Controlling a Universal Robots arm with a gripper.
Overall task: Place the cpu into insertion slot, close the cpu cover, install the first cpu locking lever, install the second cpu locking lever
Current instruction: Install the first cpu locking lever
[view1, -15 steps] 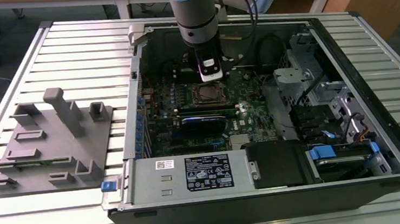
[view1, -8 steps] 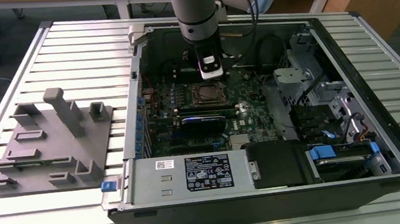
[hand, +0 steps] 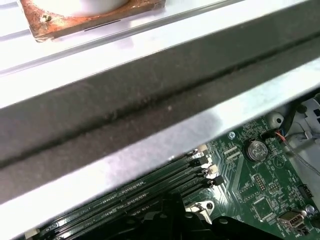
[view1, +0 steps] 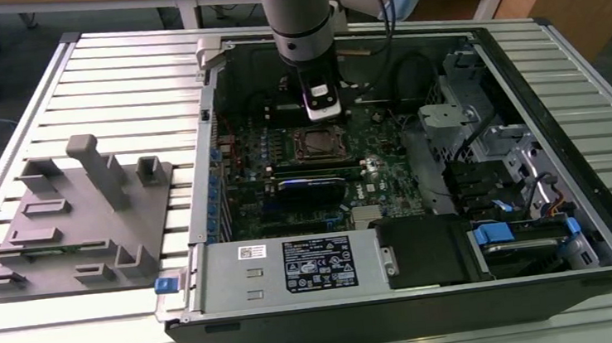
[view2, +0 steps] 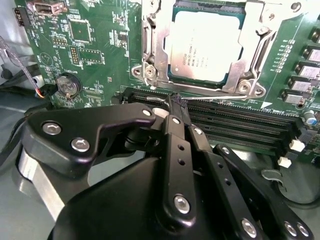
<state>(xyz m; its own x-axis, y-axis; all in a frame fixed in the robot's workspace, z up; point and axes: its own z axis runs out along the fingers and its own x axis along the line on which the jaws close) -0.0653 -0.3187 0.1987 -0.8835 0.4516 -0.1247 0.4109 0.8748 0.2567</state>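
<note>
Second wrist view had my fingers (view2: pixel 175 102) drawn together to a narrow black tip, gripping nothing that I could make out, with that tip just over the long black memory slots (view2: pixel 240 125) beside the socket. The cpu (view2: pixel 205 46) already lay in the insertion slot (view2: pixel 172 80), its pale metal top facing up, and the cpu cover (view2: pixel 155 45) was down around it as a silver frame (I could not tell whether either locking lever was latched). The green circuit board (view2: pixel 95 45) spread around the socket, with a coin battery (view2: pixel 67 85) near its edge.

In the exterior view my arm (view1: pixel 301 14) reached down into the open computer case (view1: pixel 406 296), which lay on the slatted bench (view1: pixel 109 72), my fingers (view1: pixel 322 113) just beyond the socket (view1: pixel 319 144). A grey fixture block (view1: pixel 78 225) stood on the bench at the exterior view's left, well apart from the case.
</note>
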